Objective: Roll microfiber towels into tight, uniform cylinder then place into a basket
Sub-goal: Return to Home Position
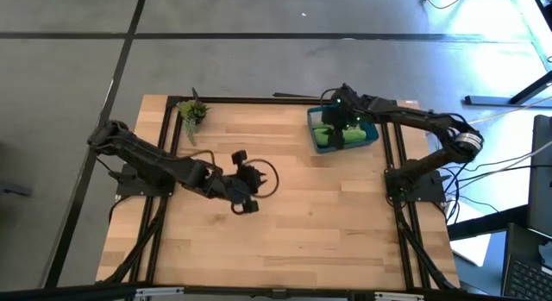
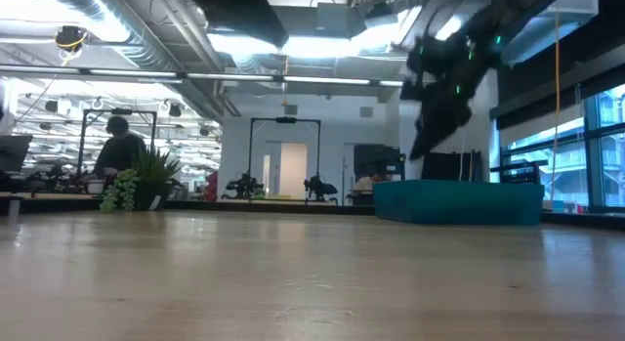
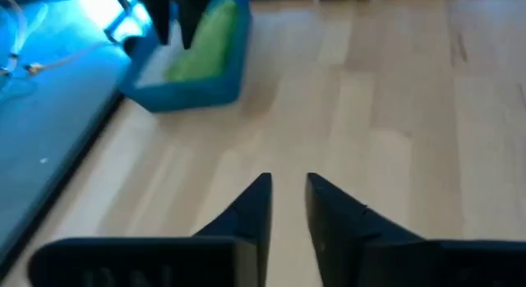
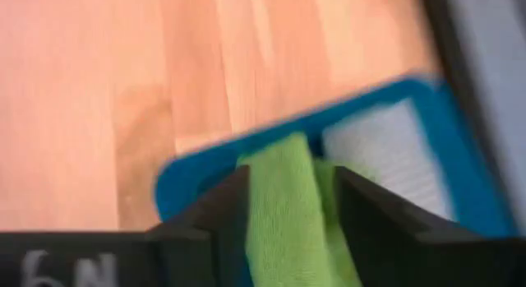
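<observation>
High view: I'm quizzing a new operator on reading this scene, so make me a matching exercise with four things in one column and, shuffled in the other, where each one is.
Things:
1. green towel
2. potted plant
3. left gripper
4. right gripper

Places:
A. above the basket, fingers apart
B. by the corner of the table at the picture's top left
C. over bare wood near the table's middle, holding nothing
D. lying in the basket

Pairs: 1-D, 2-B, 3-C, 4-A.
</observation>
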Robot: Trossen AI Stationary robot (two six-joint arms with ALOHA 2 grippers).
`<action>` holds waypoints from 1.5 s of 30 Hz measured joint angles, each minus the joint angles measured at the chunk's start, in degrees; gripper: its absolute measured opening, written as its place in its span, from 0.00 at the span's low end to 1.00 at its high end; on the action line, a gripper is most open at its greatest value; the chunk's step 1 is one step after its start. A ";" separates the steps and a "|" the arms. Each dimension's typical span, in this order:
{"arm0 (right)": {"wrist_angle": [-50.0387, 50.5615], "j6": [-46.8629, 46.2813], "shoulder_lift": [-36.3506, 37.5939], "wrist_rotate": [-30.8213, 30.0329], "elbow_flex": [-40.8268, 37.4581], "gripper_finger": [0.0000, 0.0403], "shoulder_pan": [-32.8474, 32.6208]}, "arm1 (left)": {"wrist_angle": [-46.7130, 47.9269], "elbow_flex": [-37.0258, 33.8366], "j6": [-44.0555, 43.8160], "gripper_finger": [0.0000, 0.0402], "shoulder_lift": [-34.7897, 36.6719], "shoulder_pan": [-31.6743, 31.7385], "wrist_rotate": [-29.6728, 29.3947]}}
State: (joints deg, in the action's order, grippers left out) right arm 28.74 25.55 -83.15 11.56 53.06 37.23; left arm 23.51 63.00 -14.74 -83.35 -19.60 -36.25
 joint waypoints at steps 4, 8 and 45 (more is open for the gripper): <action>2.29 0.26 6.46 -1.68 3.24 0.30 -2.52 | 0.16 0.04 3.57 0.04 4.26 1.56 -0.88; 2.99 1.79 13.78 1.18 3.45 0.09 -3.76 | 1.89 0.07 6.32 0.01 7.73 2.38 -0.78; -28.50 -10.26 51.27 20.03 -35.39 0.01 -18.05 | -40.10 -46.39 18.51 0.00 42.46 31.22 47.87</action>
State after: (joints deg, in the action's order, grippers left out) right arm 0.24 15.29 -31.88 31.60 17.67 19.18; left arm -16.59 16.61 3.77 -40.89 11.61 11.63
